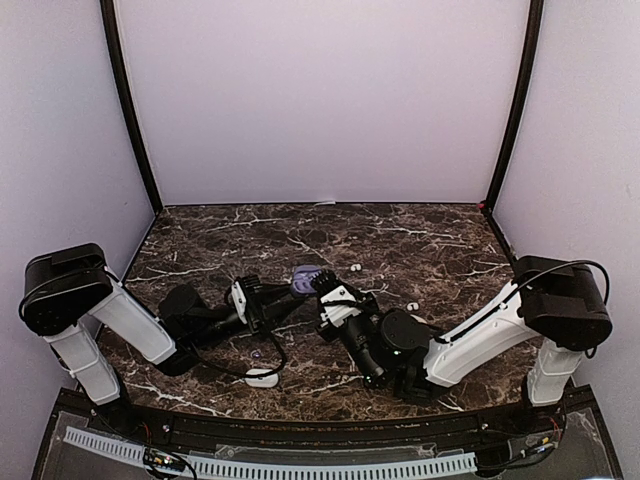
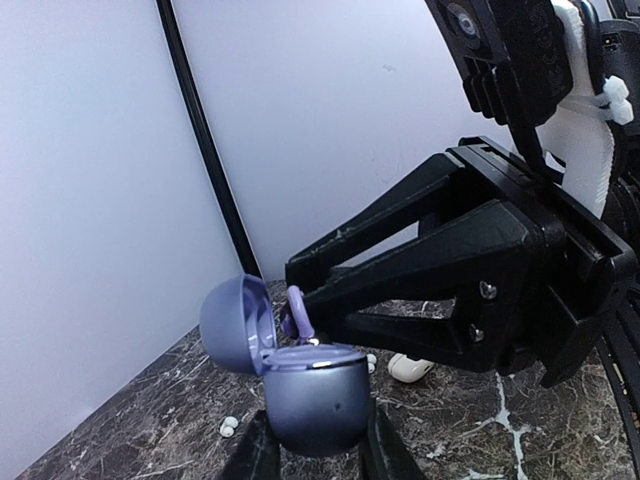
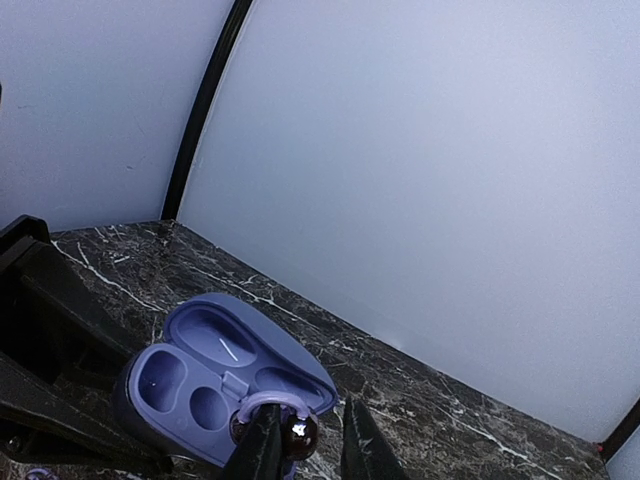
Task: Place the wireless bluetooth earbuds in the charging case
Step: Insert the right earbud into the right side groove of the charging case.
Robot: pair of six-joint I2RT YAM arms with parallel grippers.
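Your left jaws clamp the open case point(image 2: 318, 395) steady for seating the bud point(image 3: 291, 431) between your right jaws, whose grip is unclear.

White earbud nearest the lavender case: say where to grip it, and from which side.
Pinch the white earbud across its rounded body, coming straight down: it lies low and alone on the marble, so a sideways approach would likely just push it.
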